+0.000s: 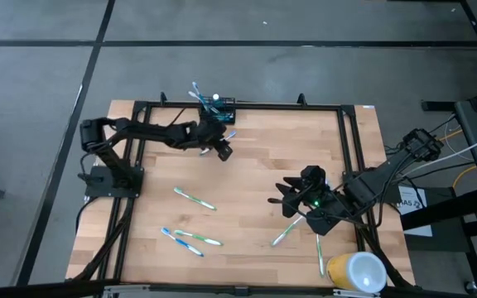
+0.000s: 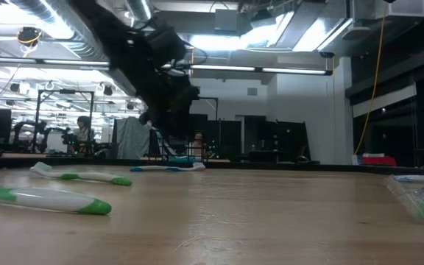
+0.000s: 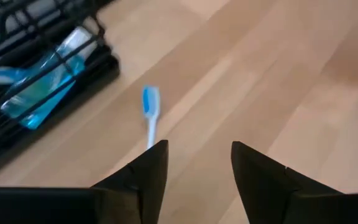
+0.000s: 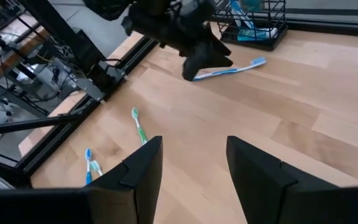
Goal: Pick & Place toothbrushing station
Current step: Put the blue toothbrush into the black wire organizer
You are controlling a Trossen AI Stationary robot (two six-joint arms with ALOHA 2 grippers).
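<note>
Wire-mesh caddy point(image 1: 222, 105) sits at the bench's point(image 1: 247, 182) far edge, brushes already standing in it. Left pincer point(image 3: 194, 168) hovers just beside caddy, jaws apart and empty, over a blue toothbrush point(image 3: 150, 112) lying on the bench. Step judged: pickup. Next: descend, straddle handle, close. Right pincer point(image 4: 188, 165) waits well apart from caddy, jaws apart

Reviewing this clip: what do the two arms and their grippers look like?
Both arms are dark, jointed and slim. The left gripper and right gripper each end in two black, wedge-shaped fingers. A small green light glows on the right arm's wrist, and black cables run from its base off the table's edge.
</note>
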